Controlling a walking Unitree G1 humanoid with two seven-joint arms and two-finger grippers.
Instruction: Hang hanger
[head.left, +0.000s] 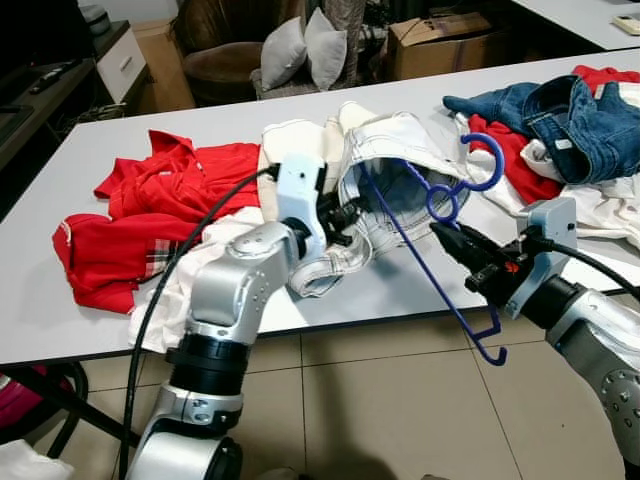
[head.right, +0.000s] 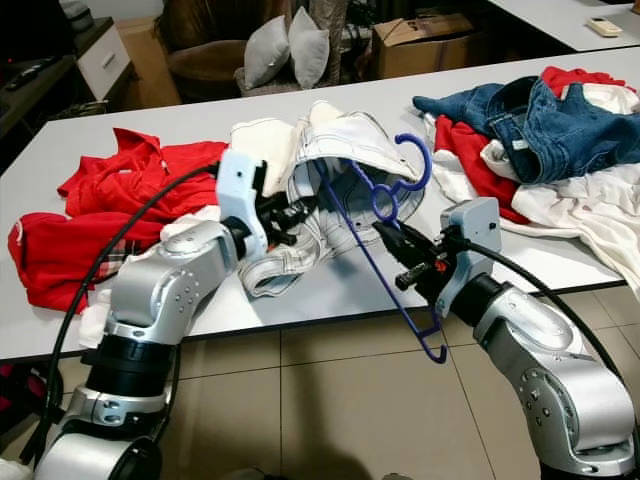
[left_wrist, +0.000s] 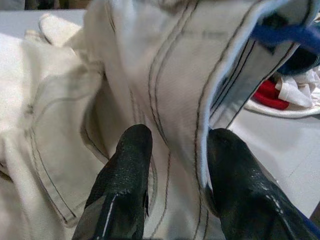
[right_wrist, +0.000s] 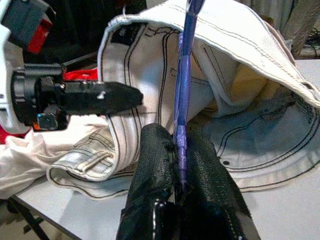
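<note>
Ahead of my right gripper the white trousers stand open, so I have room inside. My left gripper blocks one side. Jeans lie well apart.

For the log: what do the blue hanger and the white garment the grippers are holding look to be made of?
Blue hanger: probably plastic or plastic-coated wire; it is thin, smooth and slightly glossy, with a uniform colour. White jeans: stiff cotton denim by the look, matte, with dark double-stitched seams and a thick waistband that holds its shape. The right gripper pinches the hanger; the left gripper clamps the waistband.
</note>
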